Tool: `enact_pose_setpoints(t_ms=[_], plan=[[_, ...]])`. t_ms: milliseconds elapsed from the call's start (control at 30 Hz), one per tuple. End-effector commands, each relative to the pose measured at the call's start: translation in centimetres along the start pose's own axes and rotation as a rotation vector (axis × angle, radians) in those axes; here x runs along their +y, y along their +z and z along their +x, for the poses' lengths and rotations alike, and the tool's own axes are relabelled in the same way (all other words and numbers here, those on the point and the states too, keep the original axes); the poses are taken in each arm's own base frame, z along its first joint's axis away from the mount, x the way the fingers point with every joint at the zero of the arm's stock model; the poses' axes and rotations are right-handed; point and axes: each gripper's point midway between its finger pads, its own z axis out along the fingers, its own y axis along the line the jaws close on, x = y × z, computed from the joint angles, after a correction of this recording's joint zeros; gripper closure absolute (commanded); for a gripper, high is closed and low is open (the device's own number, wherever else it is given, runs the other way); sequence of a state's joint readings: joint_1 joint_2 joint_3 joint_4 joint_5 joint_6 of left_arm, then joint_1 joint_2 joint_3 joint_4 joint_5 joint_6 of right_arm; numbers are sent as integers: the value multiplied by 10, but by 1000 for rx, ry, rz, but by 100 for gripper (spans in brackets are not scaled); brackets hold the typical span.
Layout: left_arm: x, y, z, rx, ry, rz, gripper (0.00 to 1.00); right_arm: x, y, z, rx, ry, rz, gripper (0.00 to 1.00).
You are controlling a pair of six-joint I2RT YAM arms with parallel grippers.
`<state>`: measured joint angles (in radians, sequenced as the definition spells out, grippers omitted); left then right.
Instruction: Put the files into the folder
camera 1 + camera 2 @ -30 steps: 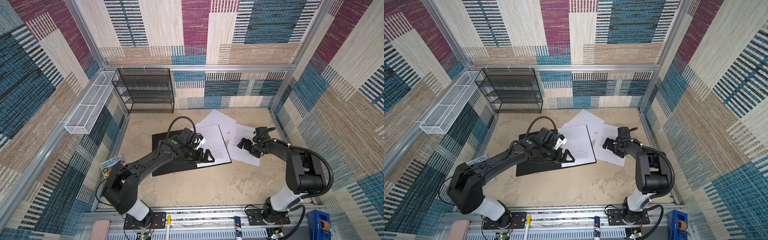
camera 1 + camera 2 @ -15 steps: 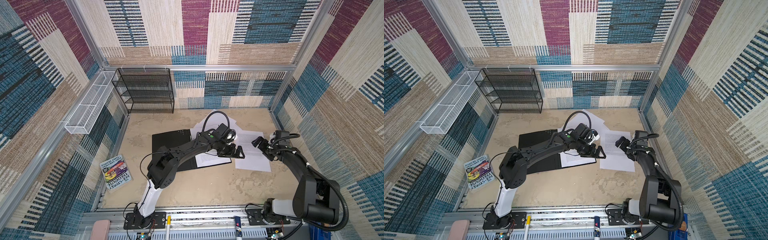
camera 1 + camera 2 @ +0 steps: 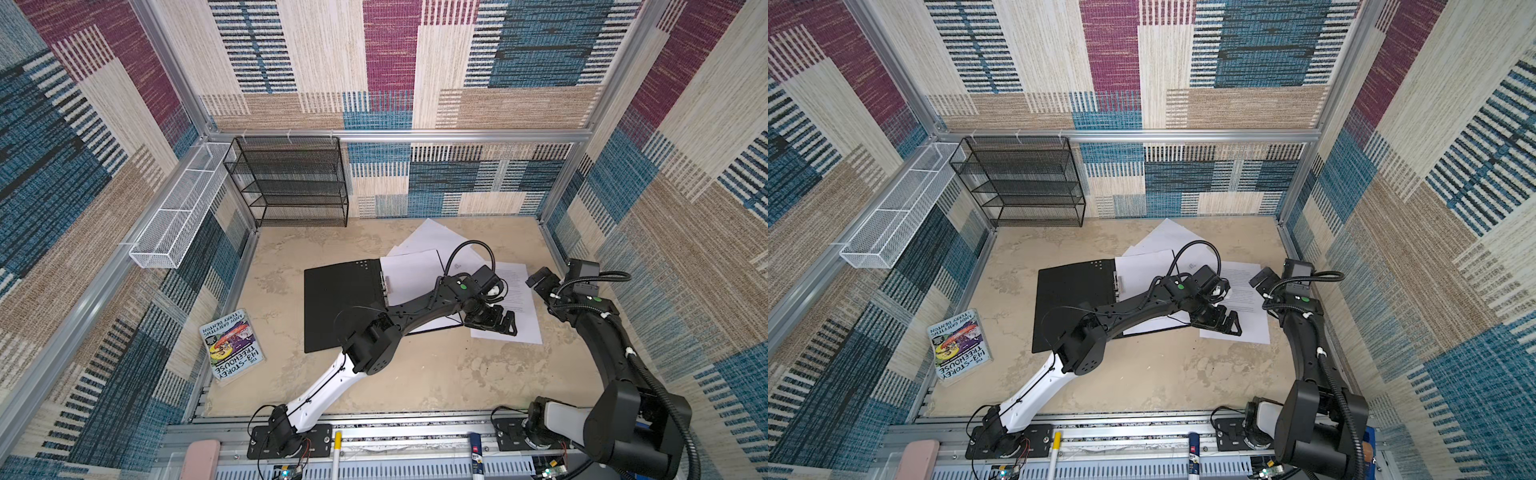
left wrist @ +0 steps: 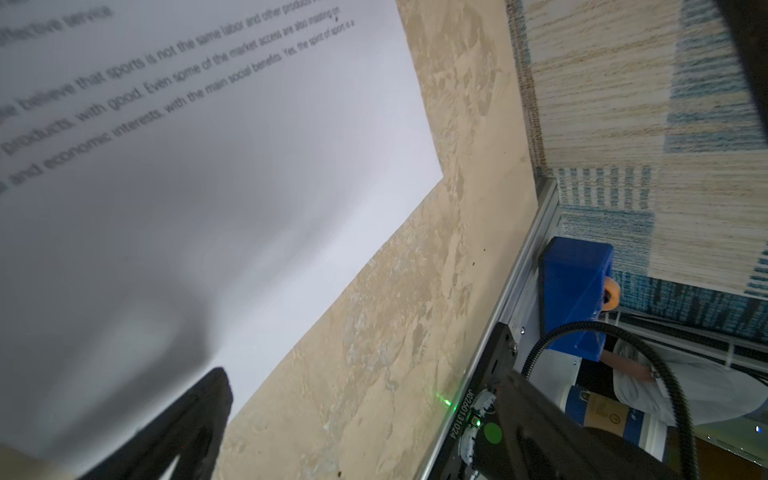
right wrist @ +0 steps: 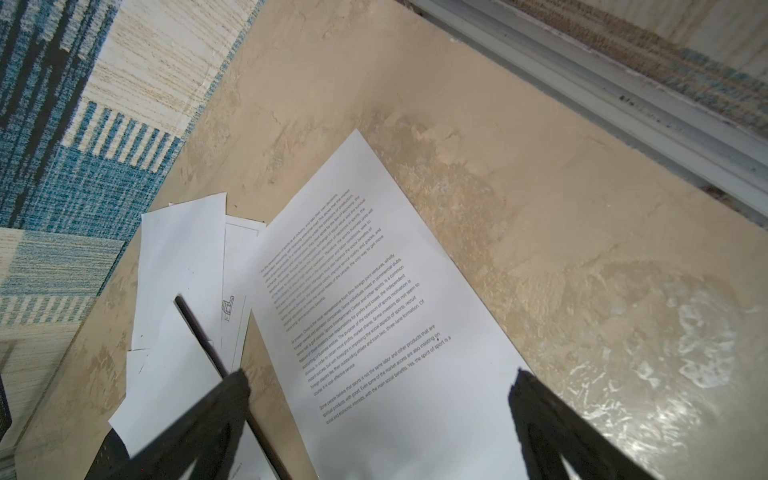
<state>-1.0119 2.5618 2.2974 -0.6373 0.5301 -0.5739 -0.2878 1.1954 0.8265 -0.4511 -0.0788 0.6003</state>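
- While both pincers stand wide open and grip nothing, the left pincer [image 3: 496,324] sits right of centre in both top views. It is low over the lower left corner of a printed sheet [image 3: 519,299]; can't tell if it touches.
- Left wrist view: two dark fingers show, the one at lower left of frame over the sheet's unprinted end.
- Right pincer [image 3: 540,282] is at the right of both top views, over the same sheet's upper right edge. In the right wrist view its fingers [image 5: 208,424] are spread far apart, with the paper lying flat between them.
- Printed sheet lies on the bench [image 3: 415,374], outside the folder [image 3: 340,303] and just right of it.
- Folder is at frame centre, lying open with the black inside up and the metal clip [image 3: 385,284] at the spine. A partly printed sheet [image 3: 411,274] lies on its right half.
- Loose sheets [image 3: 432,237] fan out on the bench above that half, partly under the one in the folder.
- Paperback book [image 3: 232,349] is at lower left, well apart from the folder.
- Black mesh rack [image 3: 291,183] stands at the back wall; white wire basket [image 3: 178,216] is on the left wall.
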Motion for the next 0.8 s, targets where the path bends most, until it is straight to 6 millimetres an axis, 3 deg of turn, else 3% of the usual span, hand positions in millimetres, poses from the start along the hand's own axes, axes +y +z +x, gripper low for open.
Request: enact_pose_setpoints(t_ms=[0, 233, 433, 767], plan=[[16, 7, 13, 35, -19, -48, 0, -4, 4, 3, 6, 8, 17, 0], [43, 13, 45, 97, -87, -125, 0, -3, 12, 4, 18, -30, 7, 0], [71, -1, 84, 106, -172, -203, 1, -13, 32, 12, 60, -58, 28, 0], [95, -24, 139, 133, -245, -245, 1, -17, 64, 64, 238, -64, -75, 1]])
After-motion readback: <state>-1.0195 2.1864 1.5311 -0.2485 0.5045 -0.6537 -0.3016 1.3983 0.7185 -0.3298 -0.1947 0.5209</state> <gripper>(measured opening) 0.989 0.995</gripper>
